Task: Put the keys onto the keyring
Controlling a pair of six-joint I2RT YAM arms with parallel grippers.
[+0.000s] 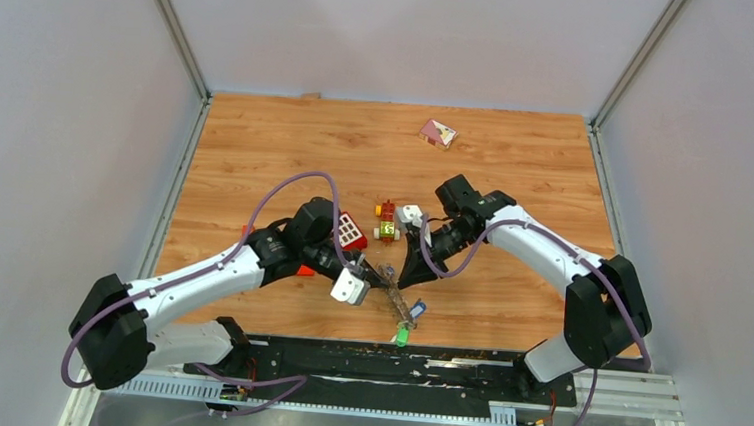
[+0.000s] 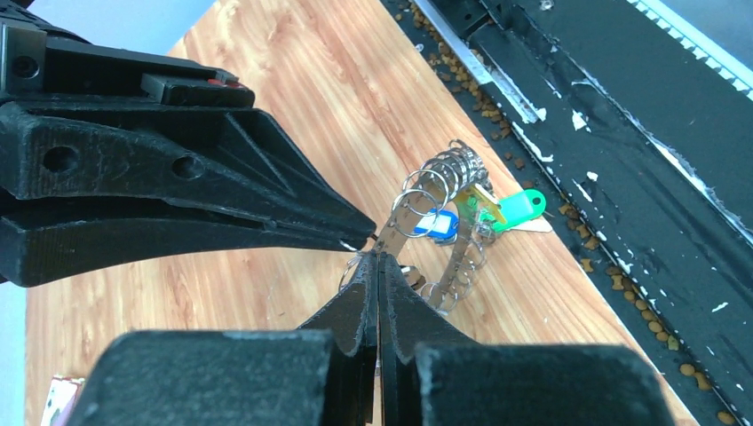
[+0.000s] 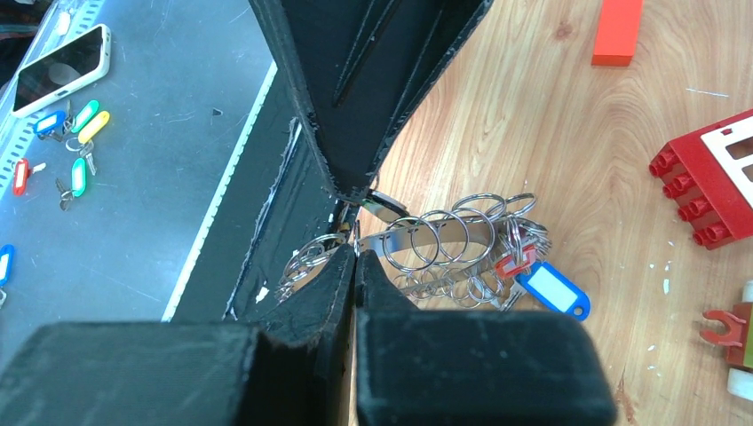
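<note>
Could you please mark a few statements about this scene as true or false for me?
1. Both end effectors meet at the keyring. True.
2. The left end effector is wide open. False: it is shut, as is the right end effector.
3. A green-tagged key lies at the keyring's end nearest the front edge of the table. True.
4. The pink card lies against the keyring. False: it lies far back on the table, well away from it.
5. The red brick piece rests on the keyring. False: it sits apart, on the wood.
</note>
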